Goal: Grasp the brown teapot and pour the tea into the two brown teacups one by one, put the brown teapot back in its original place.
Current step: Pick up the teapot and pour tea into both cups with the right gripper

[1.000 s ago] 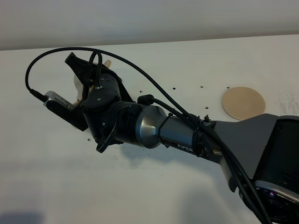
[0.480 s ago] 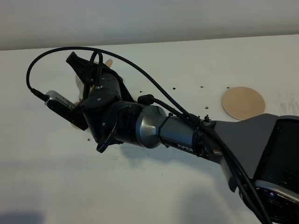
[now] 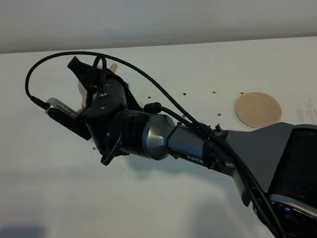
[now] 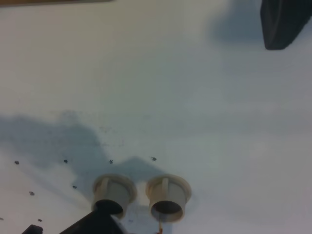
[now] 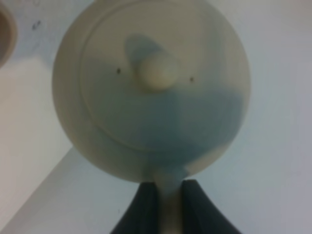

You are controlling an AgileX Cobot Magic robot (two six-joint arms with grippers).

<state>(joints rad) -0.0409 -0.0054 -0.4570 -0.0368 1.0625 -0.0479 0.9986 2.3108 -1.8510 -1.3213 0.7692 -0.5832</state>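
My right gripper (image 5: 170, 217) is shut on the loop handle of the brown teapot (image 5: 151, 83), whose domed lid and knob fill the right wrist view. In the high view the right arm reaches across to the far left, and its gripper (image 3: 94, 74) holds the teapot (image 3: 83, 90), mostly hidden, above the table. The two brown teacups (image 4: 114, 191) (image 4: 167, 195) stand side by side in the left wrist view, with the right arm's dark edge beside them. They are hidden behind the arm in the high view. The round tan coaster (image 3: 258, 109) lies bare at the far right.
Small dark specks (image 3: 184, 92) dot the white table between the arm and the coaster. A dark shape (image 4: 285, 22) sits in one corner of the left wrist view. The right arm's cables (image 3: 148, 79) arch over the table.
My right arm with the teapot has barely moved. Nothing else has moved.
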